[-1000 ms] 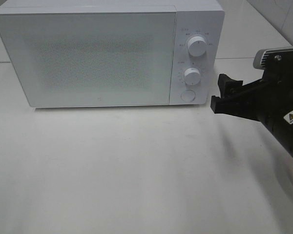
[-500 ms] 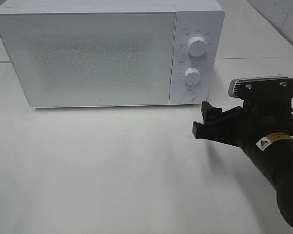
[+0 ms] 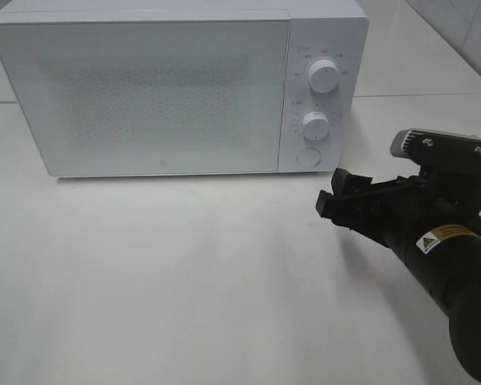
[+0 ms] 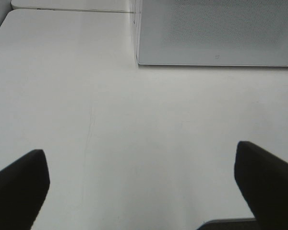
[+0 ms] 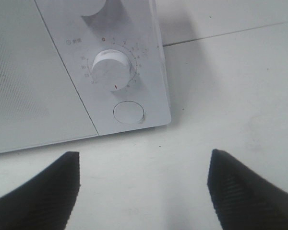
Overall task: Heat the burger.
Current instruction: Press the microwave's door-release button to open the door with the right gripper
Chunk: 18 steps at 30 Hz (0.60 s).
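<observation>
- White table (image 3: 184, 281) all round, plain and matte, with a white microwave (image 3: 160, 88) at the back of it. That's pretty much the whole scene.
- The right gripper (image 3: 334, 192) hangs just in front of the microwave's control panel, a bit above the table. Its jaws are well apart and there's nothing between them, only bare tabletop in the wrist view.
- The nearest thing to it is the round button (image 3: 308, 157) at the bottom of the panel. Above that are the lower knob (image 3: 314, 124) and the upper knob (image 3: 324, 75). The claw is near the button but not touching it.
- The left gripper (image 4: 139, 163) is out of the overhead shot. Its own camera shows it spread wide and empty, over the table on the door side.
- Container-wise, the door (image 3: 144, 96) is shut and the speckled front is too frosted to see through, so I can't tell what's inside, if anything.
- I can't see the burger in any view, on the table or in either claw. It may be inside or off to the side, no way to know.
- Handling guess: a burger is light, squashy and stacked, so the layers will slide if it tips. I'd pinch it gently across the bun's sides, low enough to catch the bottom half, and keep it level. A hard squeeze would just crush it.
</observation>
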Motion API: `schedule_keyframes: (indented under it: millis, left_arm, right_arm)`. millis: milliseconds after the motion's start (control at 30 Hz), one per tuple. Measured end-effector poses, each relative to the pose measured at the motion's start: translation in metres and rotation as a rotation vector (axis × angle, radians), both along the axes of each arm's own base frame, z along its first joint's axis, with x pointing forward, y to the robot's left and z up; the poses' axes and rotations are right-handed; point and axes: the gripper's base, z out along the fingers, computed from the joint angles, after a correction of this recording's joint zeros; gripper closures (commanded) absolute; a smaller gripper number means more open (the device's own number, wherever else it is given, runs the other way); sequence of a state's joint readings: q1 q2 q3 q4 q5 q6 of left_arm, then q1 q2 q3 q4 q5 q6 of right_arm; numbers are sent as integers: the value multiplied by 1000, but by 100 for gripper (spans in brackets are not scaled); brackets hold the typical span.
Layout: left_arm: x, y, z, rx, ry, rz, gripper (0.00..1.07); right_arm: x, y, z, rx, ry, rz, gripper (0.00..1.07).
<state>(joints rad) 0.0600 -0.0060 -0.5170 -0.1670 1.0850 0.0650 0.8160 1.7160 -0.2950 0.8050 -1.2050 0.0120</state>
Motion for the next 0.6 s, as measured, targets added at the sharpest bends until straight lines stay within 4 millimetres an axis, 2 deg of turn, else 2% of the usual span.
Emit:
schedule_keyframes:
  millis: [67, 167, 233, 267, 300, 333, 400, 433, 500, 533, 567, 600]
  left_arm:
    - [0, 0, 0, 0, 0, 0, 5]
    - [0, 0, 0, 0, 0, 0, 5]
    - [0, 0, 0, 0, 0, 0, 5]
    - [0, 0, 0, 0, 0, 0, 5]
    - [0, 0, 0, 0, 0, 0, 5]
    - [0, 0, 0, 0, 0, 0, 5]
    - [0, 0, 0, 0, 0, 0, 5]
    - [0, 0, 0, 0, 0, 0, 5]
    - [0, 0, 0, 0, 0, 0, 5]
    - [0, 0, 0, 0, 0, 0, 5]
    - [0, 0, 0, 0, 0, 0, 5]
    - [0, 0, 0, 0, 0, 0, 5]
  right_arm:
    - [0, 0, 0, 196, 15, -60, 42]
    - [0, 0, 0, 253, 20, -77, 46]
    - [0, 0, 0, 415, 32, -129, 53]
    - [0, 0, 0, 415, 32, -129, 53]
    - [0, 0, 0, 533, 41, -166, 58]
    - [0, 0, 0, 533, 41, -166, 58]
    - [0, 0, 0, 689, 53, -214, 67]
    - [0, 0, 0, 689, 53, -214, 67]
    - [0, 0, 0, 830, 63, -257, 76]
    - [0, 0, 0, 830, 63, -257, 76]
    - [0, 0, 0, 914, 70, -283, 83]
    - [0, 0, 0, 914, 70, -283, 83]
